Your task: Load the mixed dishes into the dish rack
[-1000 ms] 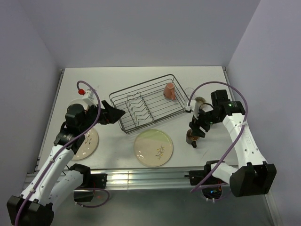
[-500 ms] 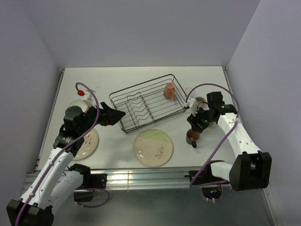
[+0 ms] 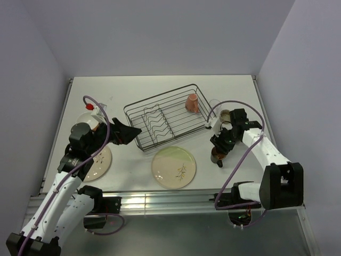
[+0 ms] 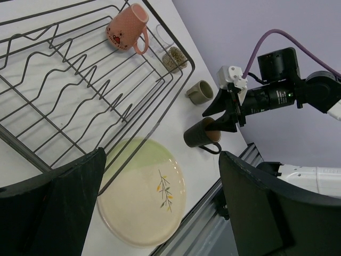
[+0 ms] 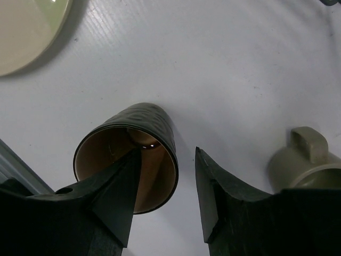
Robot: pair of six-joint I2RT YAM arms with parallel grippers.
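The black wire dish rack stands mid-table and holds the pink mug at its far right end. The green-tinted plate lies in front of the rack. The pink-tinted plate lies partly under my left arm. My right gripper is open over the brown mug. In the right wrist view one finger is inside the brown mug and the other is outside its wall, not touching. My left gripper is open and empty at the rack's left end.
The olive mug and the clear glass stand just right of the rack, behind my right gripper. In the left wrist view the olive mug sits beyond the rack's corner. The table's front rail runs along the near edge.
My right gripper has dropped lower and drawn in onto the brown mug, one finger now inside it. My left arm has shifted slightly; its gripper stays at the rack's left end.
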